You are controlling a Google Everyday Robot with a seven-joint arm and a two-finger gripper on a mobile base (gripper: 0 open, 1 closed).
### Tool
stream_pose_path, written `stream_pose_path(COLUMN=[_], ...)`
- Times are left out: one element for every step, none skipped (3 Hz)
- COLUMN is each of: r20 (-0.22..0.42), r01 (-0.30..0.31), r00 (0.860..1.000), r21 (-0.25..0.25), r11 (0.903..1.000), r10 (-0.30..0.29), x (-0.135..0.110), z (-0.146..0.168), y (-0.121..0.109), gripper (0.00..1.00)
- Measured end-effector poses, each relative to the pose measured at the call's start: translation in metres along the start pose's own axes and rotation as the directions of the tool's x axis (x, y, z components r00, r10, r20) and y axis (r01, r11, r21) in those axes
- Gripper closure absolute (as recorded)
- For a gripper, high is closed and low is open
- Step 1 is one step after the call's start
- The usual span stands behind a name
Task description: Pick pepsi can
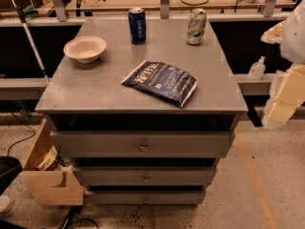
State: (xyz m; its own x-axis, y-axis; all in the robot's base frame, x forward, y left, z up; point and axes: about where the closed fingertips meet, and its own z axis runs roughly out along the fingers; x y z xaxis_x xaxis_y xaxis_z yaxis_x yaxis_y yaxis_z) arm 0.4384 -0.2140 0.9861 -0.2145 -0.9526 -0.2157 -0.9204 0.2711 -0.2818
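**A:** In the camera view, where is the pepsi can [137, 25] sitting?

**B:** It is standing upright near the far edge of the worktop [95, 87], a little left of centre. The pale green-white can [196, 26] is standing to its right along the same far edge, well apart from it.

**A:** Is anything crowding it?

**B:** Not closely. The cream bowl [85, 48] is resting nearer and further left. The dark blue chip bag [159, 81] is lying flat in the middle, nearer than both cans. With free space on either side, the pepsi can is probably offering its side to a level grasp. The bag, though, is lying across the straight approach from the near edge.

**A:** And the gripper?

**B:** The gripper [280, 101] is hanging beyond the right edge of the worktop, below the pale arm [293, 37]. It is well apart from the pepsi can and is touching nothing on the worktop.

**A:** Open or closed?

**B:** It is open. Judging by the gap, the reach is not yet begun. The arm is likely needing to travel left and far while steering clear of the green-white can.
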Motion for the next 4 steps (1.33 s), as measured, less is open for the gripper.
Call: stream_pose_path(r20=[0.003,0.120,0.315,0.583], r01=[-0.001,-0.050,-0.197,-0.347], r00=[1.000,0.992,0.935,0.758], r21=[0.002,0.070,0.075,-0.022], r11=[1.0000,0.9963,0.9776,0.9376], r10=[0.001,0.041,0.164,0.294], x=[-0.001,-0.017,-0.034,-0.082], z=[0.000,0.013,0.042,0.080], y=[-0.001,-0.042,-0.088,-0.124], gripper=[0.00,0.00,0.00,0.00])
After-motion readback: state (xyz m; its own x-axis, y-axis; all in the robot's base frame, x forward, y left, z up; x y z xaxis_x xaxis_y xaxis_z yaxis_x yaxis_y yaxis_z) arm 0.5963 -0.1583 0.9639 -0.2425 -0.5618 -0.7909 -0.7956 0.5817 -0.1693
